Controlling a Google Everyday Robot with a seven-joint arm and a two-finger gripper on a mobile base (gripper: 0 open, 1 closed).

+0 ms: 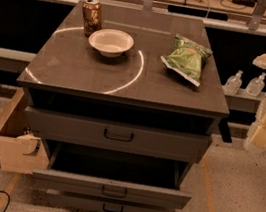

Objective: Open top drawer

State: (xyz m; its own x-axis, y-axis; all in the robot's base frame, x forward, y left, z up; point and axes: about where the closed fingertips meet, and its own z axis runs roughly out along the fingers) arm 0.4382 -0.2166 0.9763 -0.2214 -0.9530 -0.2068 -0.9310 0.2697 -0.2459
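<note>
The bench is standing mid-scene, its top drawer sitting just under the worktop, front facing near, long axis running left–right. The end effector is hanging at the right edge (open or closed, I cannot tell), so the loop handle is lying to its left.

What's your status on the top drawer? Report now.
Gripper at far right, clear of the cabinet. Top drawer partly out, handle free. Drawer below pulled out further.

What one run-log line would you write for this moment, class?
top drawer: slightly open | middle drawer: further out | gripper: right of cabinet, clear of handle
</note>
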